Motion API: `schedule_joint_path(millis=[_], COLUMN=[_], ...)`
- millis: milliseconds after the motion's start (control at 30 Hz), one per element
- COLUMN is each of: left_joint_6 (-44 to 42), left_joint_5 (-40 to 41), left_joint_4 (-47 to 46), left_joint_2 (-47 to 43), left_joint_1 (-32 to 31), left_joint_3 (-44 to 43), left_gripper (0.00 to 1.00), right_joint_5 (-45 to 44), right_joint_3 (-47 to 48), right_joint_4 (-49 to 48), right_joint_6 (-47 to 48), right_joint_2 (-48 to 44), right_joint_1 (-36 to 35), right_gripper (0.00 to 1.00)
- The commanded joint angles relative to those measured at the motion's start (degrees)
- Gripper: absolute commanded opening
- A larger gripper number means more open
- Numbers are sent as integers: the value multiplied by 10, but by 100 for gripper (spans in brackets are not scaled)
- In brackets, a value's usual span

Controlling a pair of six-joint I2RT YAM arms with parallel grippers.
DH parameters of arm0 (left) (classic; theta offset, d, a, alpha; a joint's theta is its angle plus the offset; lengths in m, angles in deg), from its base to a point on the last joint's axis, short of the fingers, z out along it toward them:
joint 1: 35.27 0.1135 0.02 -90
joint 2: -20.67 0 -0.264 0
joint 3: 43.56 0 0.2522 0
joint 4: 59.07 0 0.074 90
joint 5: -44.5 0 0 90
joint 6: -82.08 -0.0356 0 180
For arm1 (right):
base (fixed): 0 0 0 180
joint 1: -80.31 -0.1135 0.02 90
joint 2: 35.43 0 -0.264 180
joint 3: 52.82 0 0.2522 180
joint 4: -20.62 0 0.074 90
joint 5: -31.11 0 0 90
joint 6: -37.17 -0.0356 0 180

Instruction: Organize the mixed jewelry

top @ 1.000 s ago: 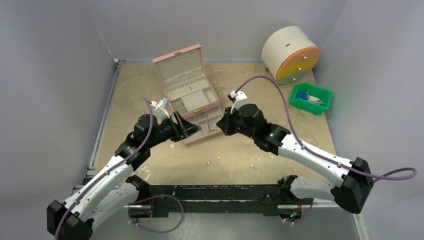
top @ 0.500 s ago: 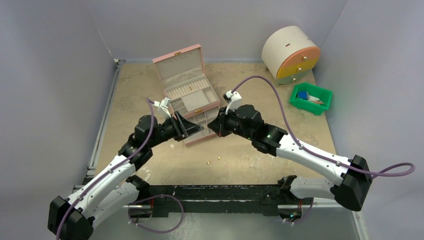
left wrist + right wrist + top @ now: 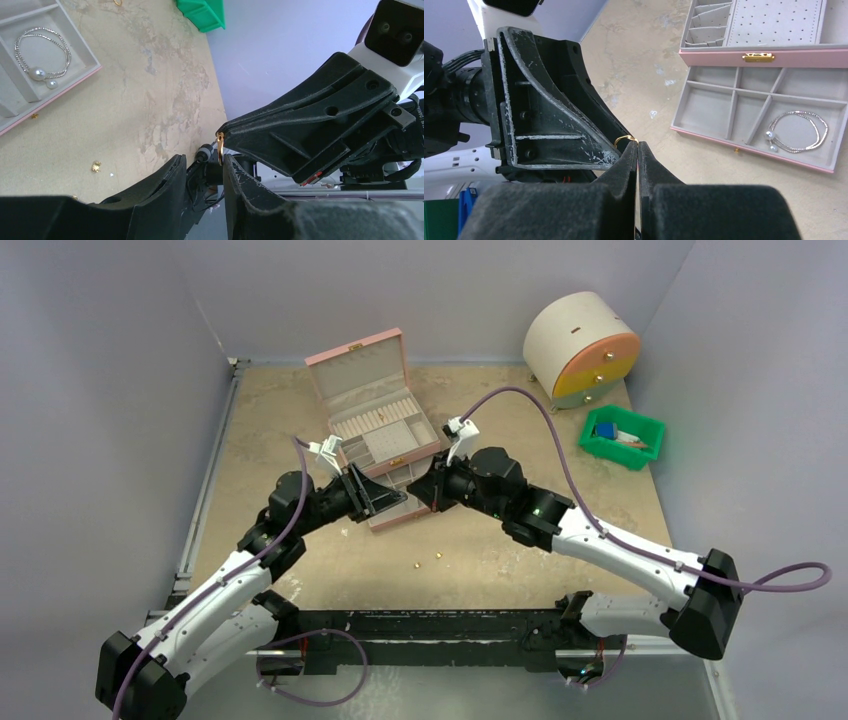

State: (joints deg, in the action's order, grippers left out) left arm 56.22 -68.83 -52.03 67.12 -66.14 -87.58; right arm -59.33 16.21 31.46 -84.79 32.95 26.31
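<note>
- Right claw is clamped on a gold ring, held above the counter beside the pink box.
- Left claw stands apart, the ring dipping between its jaws.

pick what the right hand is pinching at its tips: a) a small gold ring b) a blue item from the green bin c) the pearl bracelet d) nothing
a: the right wrist view shows the shut right hand pinching a small gold ring, while the pearl bracelet lies in a drawer compartment of the pink box.
</note>
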Motion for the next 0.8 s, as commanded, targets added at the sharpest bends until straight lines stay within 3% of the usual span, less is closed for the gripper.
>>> schedule_joint_path(millis=[0,767], left_joint_6=[7,-4], left_joint_5=[-11,-6], left_joint_4=[-37,-18], left_joint_2=[-1,-15], left_joint_1=[2,2], left_joint_3=[-4,-11], left_gripper=[31,16], right_joint_5=[3,-3], right_joint_3=[29,23], right_joint_4=[-24,-20], right_joint_6=[-3,-4], right_joint_2=[6,7], right_joint_1=[-6,-16], right_gripper=[0,0])
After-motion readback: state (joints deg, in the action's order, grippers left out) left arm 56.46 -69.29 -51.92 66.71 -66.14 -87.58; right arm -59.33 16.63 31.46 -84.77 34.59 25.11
